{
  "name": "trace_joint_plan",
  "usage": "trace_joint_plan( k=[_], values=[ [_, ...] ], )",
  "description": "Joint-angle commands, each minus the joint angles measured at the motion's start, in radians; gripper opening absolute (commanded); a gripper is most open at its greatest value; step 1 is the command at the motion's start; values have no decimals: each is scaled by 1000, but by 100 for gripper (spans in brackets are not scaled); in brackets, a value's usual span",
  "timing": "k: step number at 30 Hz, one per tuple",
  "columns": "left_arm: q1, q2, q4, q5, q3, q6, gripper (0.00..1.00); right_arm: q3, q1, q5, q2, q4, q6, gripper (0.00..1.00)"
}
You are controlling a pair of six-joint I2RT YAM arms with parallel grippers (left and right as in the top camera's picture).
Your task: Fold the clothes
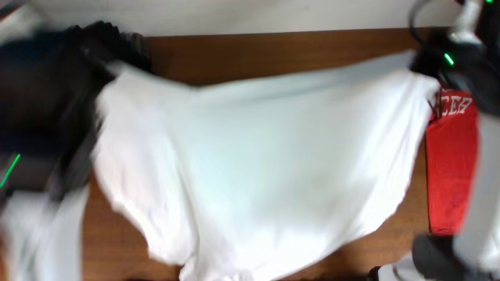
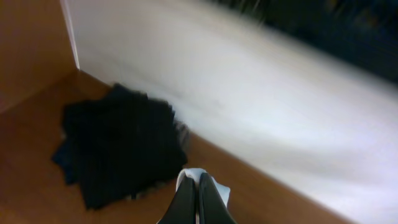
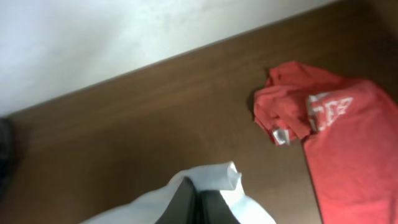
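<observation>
White T-shirt [image 1: 266, 156] covers most of the worktop [image 1: 273, 51], spread from the left side almost to the right edge. Its far hem is pulled in a line between the two grippers. Blurred, so the badge and lettering are not readable.

Left gripper [image 2: 198, 198]: jaws closed, pinching a fold of the white T-shirt and held above the wood near the far-left corner. Right gripper [image 3: 198, 200]: jaws closed, also pinching white cloth, above the far-right part of the worktop.

Open room:
- a bare wood strip along the far edge, between the shirt's hem and the pale surface beyond
- a small bare patch at the near edge, left of centre
- another bare patch toward the near-right corner
- everything else is under cloth

Counts:
- 1 white T-shirt
- 1 red T-shirt [image 1: 451, 172]
- 1 dark pile [image 2: 118, 149]; number of garments in it cannot be told
- 2 grippers

Around:
- The red T-shirt lies flat along the right edge with white lettering at its far end. It is just beside the white shirt's right side, and contact cannot be told.
- The dark pile sits at the far-left corner, close to the left gripper, and the white cloth's left end overlaps or abuts it in the overhead view.
- The pale strip at the near-left corner is the left arm's white link, blurred.
- The right arm's base is at the near-right corner.
</observation>
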Motion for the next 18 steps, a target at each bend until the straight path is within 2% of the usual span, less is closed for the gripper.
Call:
trace_joint_plan(
  k=[1,2,3,5,6,7,8,9,10,14,18],
  values=[
    [39,284,138,-32,-11,183,1,-1,-3,30,180,94,6,4],
    [49,350,165,-32,-7,201,1,-1,-3,31,220,120,0,9],
    [62,426,182,-32,0,206,1,-1,-4,30,259,143,-11,23],
    [83,550,185,9,20,206,7,-1,-16,29,336,169,-15,42],
    [89,587,183,45,26,206,16,-1,-18,29,357,169,-15,59],
    [92,610,184,81,25,205,35,-1,-23,30,375,168,-15,89],
    [92,626,184,114,25,206,56,-1,-26,29,386,167,-20,96],
    [92,637,184,142,25,205,87,-1,-28,30,391,164,-20,99],
    [92,644,184,159,25,205,99,-1,-34,29,392,158,-19,100],
    [89,628,132,205,32,205,99,5,-48,29,370,106,-19,98],
    [85,547,-8,217,51,205,99,10,-54,22,319,21,-18,98]
  ],
)
